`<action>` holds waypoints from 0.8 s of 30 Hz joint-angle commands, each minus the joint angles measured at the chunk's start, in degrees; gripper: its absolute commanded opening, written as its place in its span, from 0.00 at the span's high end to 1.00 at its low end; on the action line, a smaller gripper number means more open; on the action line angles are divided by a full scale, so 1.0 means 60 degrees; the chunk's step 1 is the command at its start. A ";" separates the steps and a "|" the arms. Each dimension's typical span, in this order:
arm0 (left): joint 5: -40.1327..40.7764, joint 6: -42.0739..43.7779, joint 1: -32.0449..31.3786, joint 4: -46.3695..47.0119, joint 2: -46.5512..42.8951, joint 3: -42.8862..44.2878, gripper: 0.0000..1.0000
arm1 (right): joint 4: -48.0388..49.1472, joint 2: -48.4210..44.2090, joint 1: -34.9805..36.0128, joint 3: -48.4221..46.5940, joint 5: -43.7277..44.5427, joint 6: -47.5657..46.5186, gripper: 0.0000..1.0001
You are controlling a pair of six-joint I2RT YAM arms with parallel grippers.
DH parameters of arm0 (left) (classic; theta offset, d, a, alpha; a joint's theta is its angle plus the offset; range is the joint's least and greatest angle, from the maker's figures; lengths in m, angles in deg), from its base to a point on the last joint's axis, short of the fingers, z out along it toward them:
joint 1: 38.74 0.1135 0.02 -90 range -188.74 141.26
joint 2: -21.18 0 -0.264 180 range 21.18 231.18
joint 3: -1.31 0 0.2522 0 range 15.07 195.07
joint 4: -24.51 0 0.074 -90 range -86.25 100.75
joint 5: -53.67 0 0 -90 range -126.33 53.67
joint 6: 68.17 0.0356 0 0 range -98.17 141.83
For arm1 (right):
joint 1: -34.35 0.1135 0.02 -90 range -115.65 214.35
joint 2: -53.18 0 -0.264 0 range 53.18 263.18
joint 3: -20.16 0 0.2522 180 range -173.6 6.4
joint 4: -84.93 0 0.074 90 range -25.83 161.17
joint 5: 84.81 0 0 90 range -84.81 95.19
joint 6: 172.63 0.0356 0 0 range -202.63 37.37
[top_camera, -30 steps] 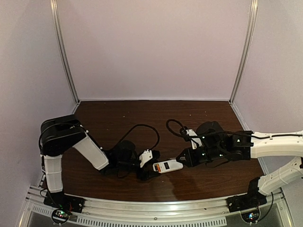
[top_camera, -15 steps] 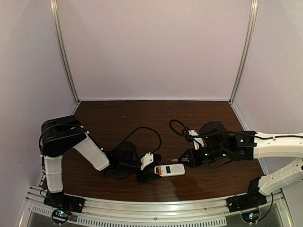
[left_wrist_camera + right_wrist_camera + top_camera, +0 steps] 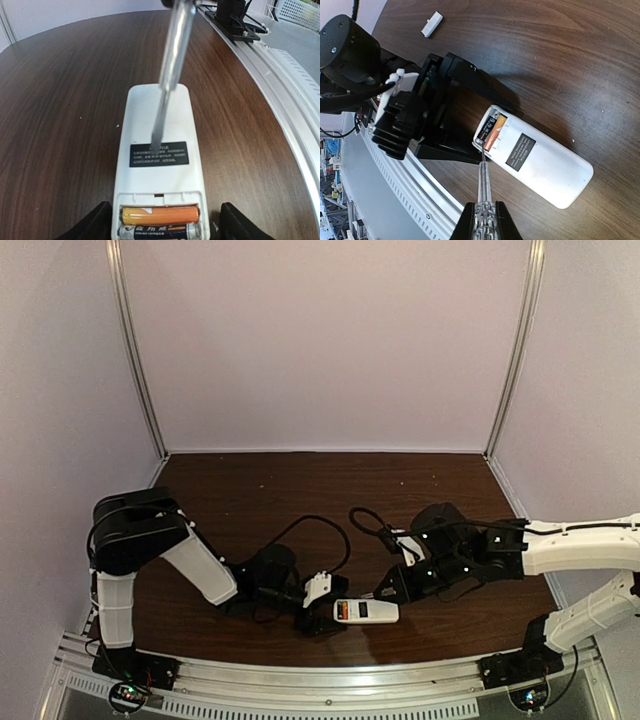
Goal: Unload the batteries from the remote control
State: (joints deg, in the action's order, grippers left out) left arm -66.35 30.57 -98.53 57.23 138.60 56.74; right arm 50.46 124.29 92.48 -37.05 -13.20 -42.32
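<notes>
The white remote control (image 3: 159, 120) lies back up, its battery bay open. An orange battery (image 3: 160, 215) and a dark-labelled silvery battery (image 3: 159, 231) sit side by side in the bay. My left gripper (image 3: 160, 225) straddles the bay end, fingers (image 3: 87, 225) against the sides. My right gripper (image 3: 483, 212) is shut on a clear-handled screwdriver (image 3: 484, 185); its tip is at the bay edge by the orange battery (image 3: 493, 136). In the top view the remote (image 3: 366, 611) lies between the left gripper (image 3: 322, 618) and the right gripper (image 3: 388, 590).
A small white cover piece (image 3: 432, 24) lies on the brown table beyond the left arm. The metal rail (image 3: 320, 682) runs along the near edge, close to the remote. Black cables (image 3: 325, 530) loop above both wrists.
The remote and left gripper have shifted together toward the near rail and slightly right, the right gripper toward the rail and slightly left. The screwdriver has stayed at the remote throughout.
</notes>
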 commanded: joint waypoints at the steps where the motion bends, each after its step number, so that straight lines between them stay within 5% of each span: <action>1: -0.0253 0.0058 -0.0082 0.0091 0.0169 -0.0004 0.19 | 0.0081 0.0535 -0.0049 -0.0199 -0.0285 0.0172 1.00; 4: -0.0245 -0.0020 -0.0084 0.0375 -0.0029 -0.0195 0.04 | 0.0035 0.0836 -0.0049 -0.0333 -0.0373 0.0207 1.00; 16: 0.0349 -0.0093 0.0216 0.1072 -0.1504 -0.1623 0.03 | 0.0141 0.1494 -0.0048 -0.0719 -0.0688 0.0252 1.00; 20: 0.0360 -0.0226 0.0585 0.1402 -0.1433 -0.1861 0.10 | 0.0270 0.1639 -0.0049 -0.0771 -0.0681 0.0286 1.00; 24: 0.0375 -0.0207 0.0757 0.1498 -0.1254 -0.1908 0.32 | 0.0386 0.1891 -0.0049 -0.0836 -0.0744 0.0296 1.00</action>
State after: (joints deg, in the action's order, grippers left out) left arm -64.71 29.47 -94.94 62.58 130.43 45.92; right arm 51.51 134.17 92.46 -40.32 -17.16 -40.83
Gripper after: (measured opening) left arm 0.762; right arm 0.104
